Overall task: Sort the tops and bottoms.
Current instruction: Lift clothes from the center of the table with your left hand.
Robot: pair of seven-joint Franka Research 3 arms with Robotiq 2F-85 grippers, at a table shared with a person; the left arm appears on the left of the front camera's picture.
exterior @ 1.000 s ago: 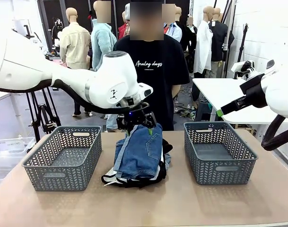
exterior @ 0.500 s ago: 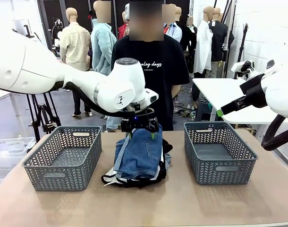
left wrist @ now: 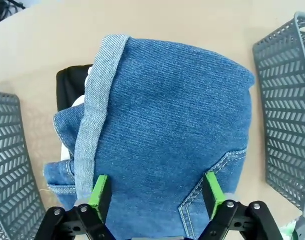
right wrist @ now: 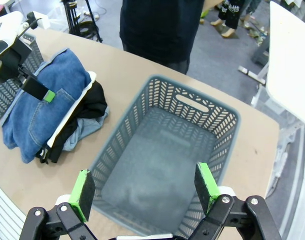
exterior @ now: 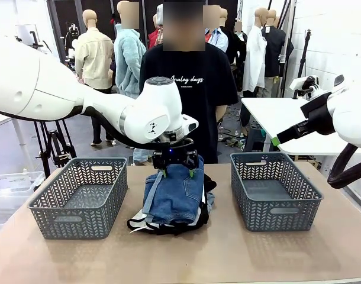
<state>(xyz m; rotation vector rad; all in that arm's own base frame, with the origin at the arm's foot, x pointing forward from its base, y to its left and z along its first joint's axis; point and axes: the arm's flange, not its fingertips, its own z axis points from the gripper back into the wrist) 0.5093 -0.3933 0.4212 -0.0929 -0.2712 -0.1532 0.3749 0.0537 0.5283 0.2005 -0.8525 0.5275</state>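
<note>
A heap of clothes lies mid-table between two baskets. A dark blue denim bottom [exterior: 173, 195] [left wrist: 167, 115] is on top. Under it are a white top with black trim [exterior: 144, 223] [right wrist: 72, 114], a black top [exterior: 209, 183] [right wrist: 95, 104] and a pale denim bottom [exterior: 210, 203] [right wrist: 85, 132]. My left gripper [exterior: 177, 172] [left wrist: 156, 195] is down on the far end of the dark denim. It is open, its green pads [left wrist: 99, 196] straddling the fabric. My right gripper [exterior: 276, 141] [right wrist: 142, 187] hangs open and empty, high above the right basket.
A grey basket [exterior: 50, 208] stands left of the heap and another [exterior: 280, 220] [right wrist: 192, 100] right of it; nothing lies in either. A person in a black T-shirt [exterior: 195, 89] stands at the far edge behind the heap. A white table [exterior: 275, 115] is at the back right.
My left gripper has come down from just above the heap onto the far end of the dark denim. The right arm has not moved.
</note>
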